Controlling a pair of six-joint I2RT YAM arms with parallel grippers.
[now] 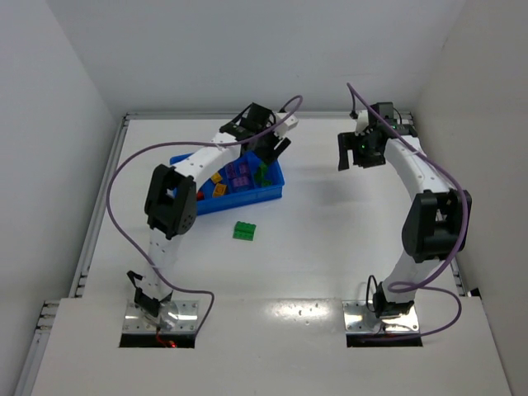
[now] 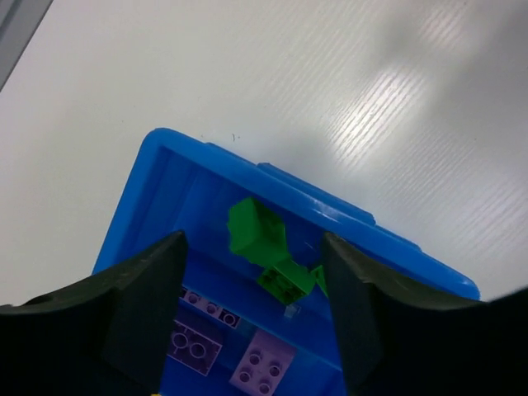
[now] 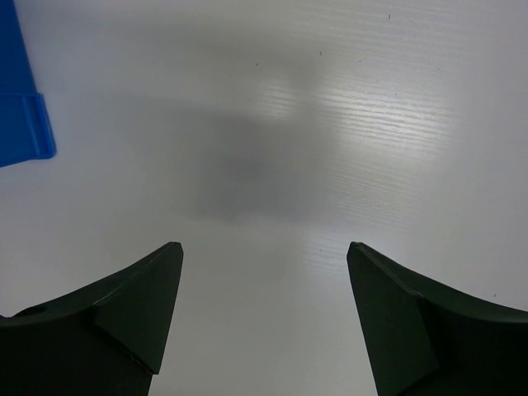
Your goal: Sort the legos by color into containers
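The blue tray (image 1: 247,198) lies left of centre, with red, yellow, purple and green legos in its compartments. My left gripper (image 1: 276,148) hovers open over the tray's right end. In the left wrist view its fingers (image 2: 148,305) stand apart above green legos (image 2: 257,231) in the end compartment and purple legos (image 2: 262,367) in the one beside it; the tray rim (image 2: 330,210) runs across. One green lego (image 1: 243,231) lies on the table in front of the tray. My right gripper (image 1: 355,153) is open and empty over bare table at the far right; a tray corner (image 3: 21,107) shows in its wrist view.
White walls close the table at the back and both sides. A purple cable (image 1: 124,190) loops out from the left arm over the table's left part.
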